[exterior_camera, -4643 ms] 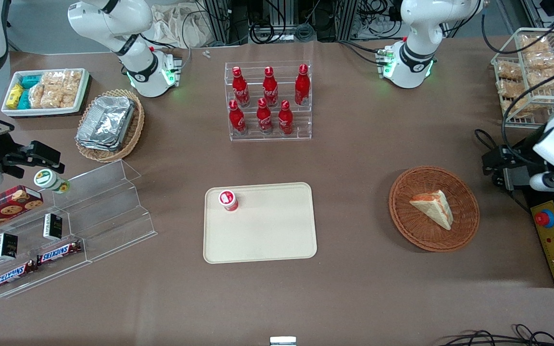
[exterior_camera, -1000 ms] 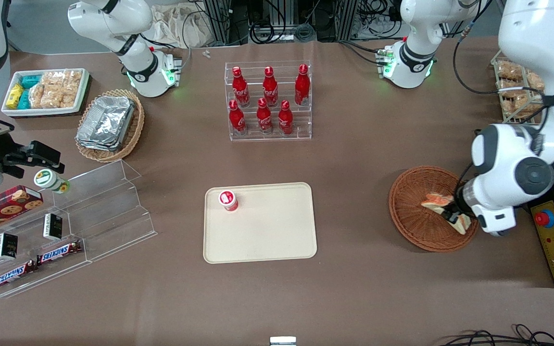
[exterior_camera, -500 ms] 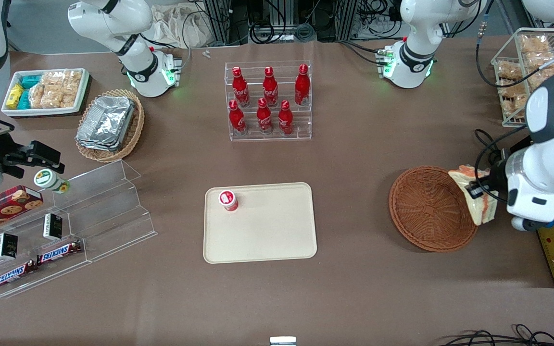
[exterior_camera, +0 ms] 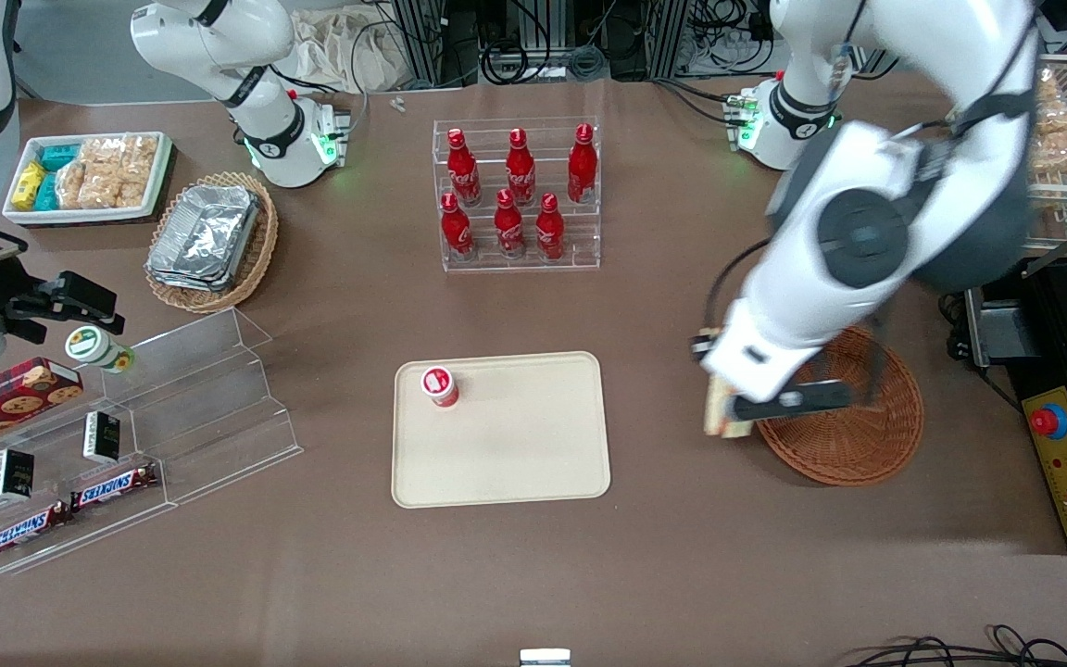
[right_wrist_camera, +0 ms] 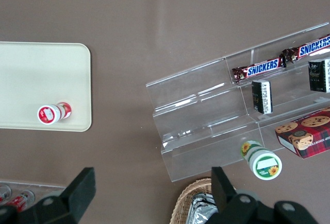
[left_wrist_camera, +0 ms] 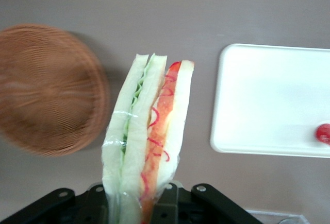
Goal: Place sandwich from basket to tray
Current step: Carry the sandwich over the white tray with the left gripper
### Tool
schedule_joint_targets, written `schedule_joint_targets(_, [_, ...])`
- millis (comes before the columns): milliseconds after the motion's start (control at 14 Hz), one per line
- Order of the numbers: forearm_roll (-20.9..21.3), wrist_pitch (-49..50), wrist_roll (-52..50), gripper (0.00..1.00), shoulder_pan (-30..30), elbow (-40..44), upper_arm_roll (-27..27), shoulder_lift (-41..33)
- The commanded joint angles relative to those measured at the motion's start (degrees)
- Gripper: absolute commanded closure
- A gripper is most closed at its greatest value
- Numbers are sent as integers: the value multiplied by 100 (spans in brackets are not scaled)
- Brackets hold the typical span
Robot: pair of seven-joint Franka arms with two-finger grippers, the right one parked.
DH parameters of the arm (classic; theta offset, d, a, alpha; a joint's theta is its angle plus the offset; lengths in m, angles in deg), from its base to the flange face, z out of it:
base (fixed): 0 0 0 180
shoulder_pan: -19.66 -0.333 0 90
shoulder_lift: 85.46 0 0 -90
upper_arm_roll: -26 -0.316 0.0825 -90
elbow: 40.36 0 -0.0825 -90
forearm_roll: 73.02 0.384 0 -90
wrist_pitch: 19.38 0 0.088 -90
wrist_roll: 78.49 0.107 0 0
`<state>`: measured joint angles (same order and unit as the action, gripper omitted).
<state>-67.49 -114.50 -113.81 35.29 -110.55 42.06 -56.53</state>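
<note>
My left gripper [exterior_camera: 728, 408] is shut on the sandwich [left_wrist_camera: 147, 136], a wedge of white bread with red-orange and green filling, and holds it in the air above the bare table between the reddish-brown wicker basket [exterior_camera: 853, 445] and the beige tray [exterior_camera: 515, 454]. In the front view only a pale edge of the sandwich [exterior_camera: 715, 412] shows under the arm. In the left wrist view the basket [left_wrist_camera: 46, 87] holds nothing and the tray [left_wrist_camera: 268, 100] lies beside the sandwich. A small red-capped bottle [exterior_camera: 438, 385] stands on the tray near one corner.
A clear rack of red cola bottles [exterior_camera: 517, 195] stands farther from the front camera than the tray. Toward the parked arm's end lie a tan basket of foil containers [exterior_camera: 209, 239], a white snack tray [exterior_camera: 89, 176] and a clear stepped shelf [exterior_camera: 154, 426].
My gripper has lifted the sandwich out of the basket and swung it across the basket toward the tray. The basket now holds nothing.
</note>
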Motion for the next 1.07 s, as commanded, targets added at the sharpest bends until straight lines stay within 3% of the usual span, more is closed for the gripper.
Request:
schedule_joint_targets(0, [45, -462, -202, 100, 518, 401, -68, 770])
schedule_joint_targets(357, [255, -1834, -836, 100, 1302, 261, -103, 1975])
schedule_joint_targets(571, [317, -2404, -845, 100, 1355, -64, -103, 2125])
schedule_joint_targets(1000, [493, -2415, -862, 100, 1320, -82, -138, 2152])
